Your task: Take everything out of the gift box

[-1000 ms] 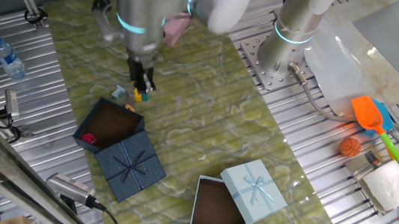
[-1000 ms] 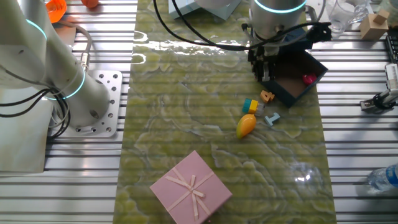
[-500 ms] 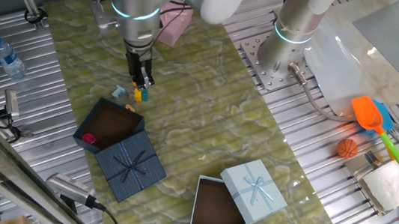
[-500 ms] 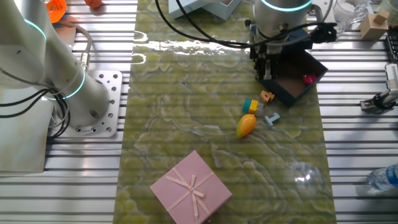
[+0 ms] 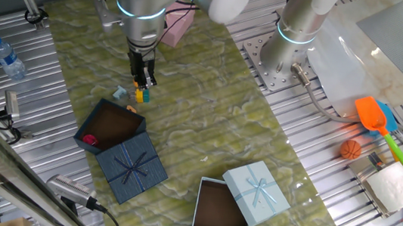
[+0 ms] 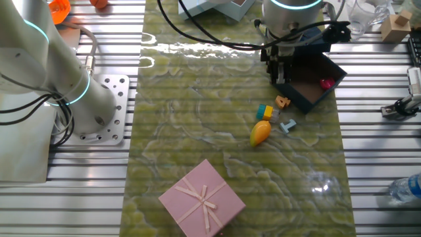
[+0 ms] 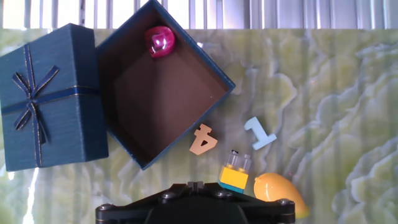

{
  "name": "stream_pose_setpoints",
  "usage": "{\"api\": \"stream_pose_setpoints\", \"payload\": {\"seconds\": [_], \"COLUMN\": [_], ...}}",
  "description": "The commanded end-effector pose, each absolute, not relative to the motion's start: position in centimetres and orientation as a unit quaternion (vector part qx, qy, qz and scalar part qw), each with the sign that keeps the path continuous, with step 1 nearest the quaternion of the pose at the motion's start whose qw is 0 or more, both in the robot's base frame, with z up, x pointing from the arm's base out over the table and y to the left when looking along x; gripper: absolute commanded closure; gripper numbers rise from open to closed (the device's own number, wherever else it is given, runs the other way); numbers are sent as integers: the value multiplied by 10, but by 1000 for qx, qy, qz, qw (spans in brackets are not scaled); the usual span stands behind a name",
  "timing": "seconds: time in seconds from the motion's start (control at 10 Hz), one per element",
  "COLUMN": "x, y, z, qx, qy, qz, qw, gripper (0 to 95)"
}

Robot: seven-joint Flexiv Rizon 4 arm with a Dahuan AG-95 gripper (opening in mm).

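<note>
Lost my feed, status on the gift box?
Tool above the mat, grip unclear. Gift box open, one red toy still inside. Nothing blocking.

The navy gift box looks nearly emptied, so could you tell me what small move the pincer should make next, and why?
Probably shift over the gift box toward its far corner, where one red toy remains. The orange 4, blue 1, brick and mango already lie outside on the mat.
</note>
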State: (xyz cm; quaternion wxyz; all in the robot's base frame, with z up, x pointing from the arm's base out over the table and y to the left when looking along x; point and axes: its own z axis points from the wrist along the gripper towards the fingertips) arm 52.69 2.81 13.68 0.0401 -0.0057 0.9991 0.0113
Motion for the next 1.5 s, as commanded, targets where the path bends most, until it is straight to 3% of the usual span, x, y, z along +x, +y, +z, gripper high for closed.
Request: {"api": "stream_pose_setpoints", "payload": {"seconds": [0.1, 1.5], "x": [525, 525], "y": [28, 28], "z": [137, 137], "qx": [-7, -21], "qy": [999, 999], "qz": [10, 8], "qw": [40, 36], "gripper": [950, 950]}}
